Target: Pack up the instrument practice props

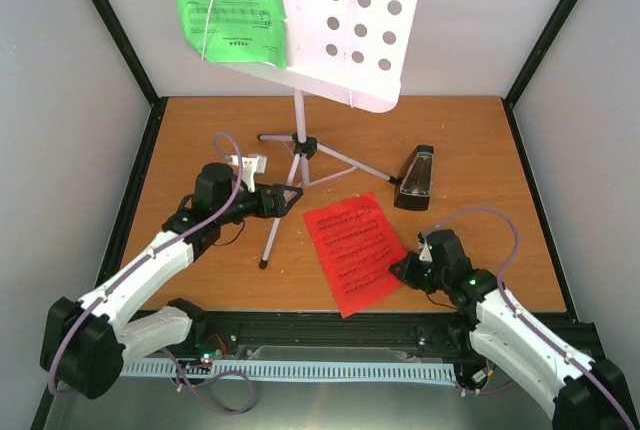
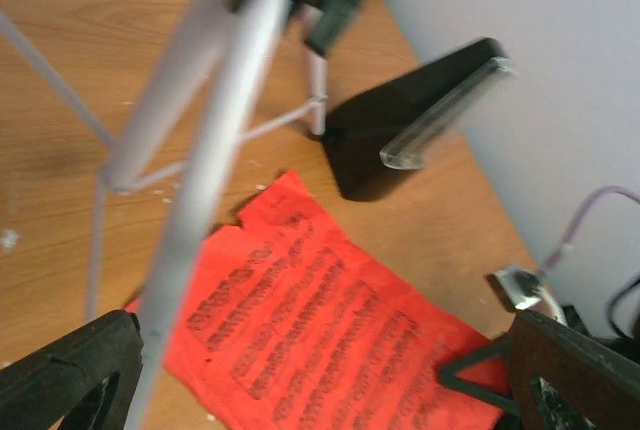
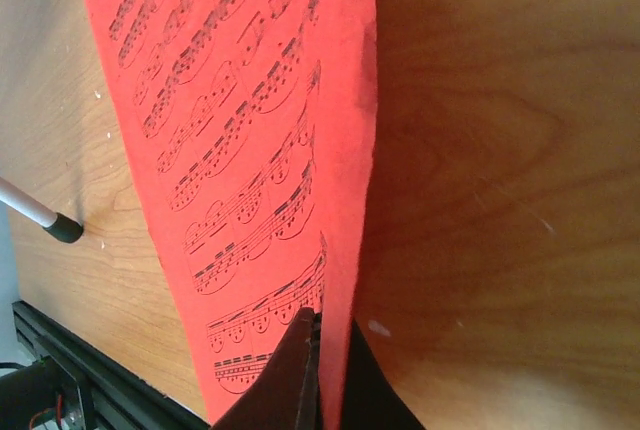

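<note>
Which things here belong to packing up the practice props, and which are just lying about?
For the job:
music stand
green music sheet on its desk
red music sheet, pinched by the right claw
metronome

Not for the job:
nothing loose that I can see
only the wooden table, purple cables and black frame

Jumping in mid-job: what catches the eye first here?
The tall white music stand at the back, a green sheet on its desk. In front, the right gripper pinches the edge of a red sheet on the table, while the open left gripper straddles a stand leg.
</note>
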Motion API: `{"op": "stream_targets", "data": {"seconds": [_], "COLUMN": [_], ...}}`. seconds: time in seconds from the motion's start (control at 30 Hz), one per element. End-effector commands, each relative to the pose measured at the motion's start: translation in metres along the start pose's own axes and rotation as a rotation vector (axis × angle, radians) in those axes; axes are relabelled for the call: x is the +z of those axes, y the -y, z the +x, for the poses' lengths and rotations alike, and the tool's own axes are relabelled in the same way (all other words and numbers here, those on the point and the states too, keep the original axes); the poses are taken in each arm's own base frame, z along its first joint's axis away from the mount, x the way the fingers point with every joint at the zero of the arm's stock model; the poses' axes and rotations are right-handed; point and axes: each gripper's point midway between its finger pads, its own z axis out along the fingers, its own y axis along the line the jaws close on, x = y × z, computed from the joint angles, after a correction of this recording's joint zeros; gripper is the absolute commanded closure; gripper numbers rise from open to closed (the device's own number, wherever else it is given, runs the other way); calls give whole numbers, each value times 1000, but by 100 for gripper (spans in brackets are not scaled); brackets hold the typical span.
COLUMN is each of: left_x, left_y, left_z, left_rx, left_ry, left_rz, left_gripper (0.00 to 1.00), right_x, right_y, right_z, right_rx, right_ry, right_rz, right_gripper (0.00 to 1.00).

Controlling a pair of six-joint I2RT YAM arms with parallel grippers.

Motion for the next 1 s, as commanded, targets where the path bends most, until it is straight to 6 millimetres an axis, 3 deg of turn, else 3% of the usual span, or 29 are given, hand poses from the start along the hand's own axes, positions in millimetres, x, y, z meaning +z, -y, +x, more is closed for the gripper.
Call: {"op": "stream_targets", "data": {"seconds": [0.0,0.17,0.27,0.3,0.47,0.6,0.67,0.8,0.97], "left_x": [7,19,33,38,51,56,58,54,40], "left_y": [-18,-25,-33,-33,-41,-47,-51,-72,-93], "left_z": [-23,-34,-37,-39,-41,-38,-36,-33,-24], "left_rx": [52,103,128,135,142,118,106,73,4], "left_ry": [30,50,29,21,4,-2,-6,10,34], "left_rz": [-98,-106,-118,-113,-118,-132,-142,-246,-365], "left_gripper": [1,10,22,27,49,65,76,92,97], "right_x": [-1,8,14,15,9,-3,-7,-12,-18], "right_y": [-32,-43,-49,-49,-47,-40,-33,-29,-23], "right_z": [-27,-41,-48,-50,-50,-48,-47,-39,-33], "right_rx": [-137,-167,-180,-182,-180,-171,-157,-120,-88], "right_ry": [73,91,89,88,98,139,155,154,172], "right_rz": [-58,-72,-69,-61,-45,-25,-5,-21,-32], "right_gripper": [97,97,97,92,40,8,3,0,0]}}
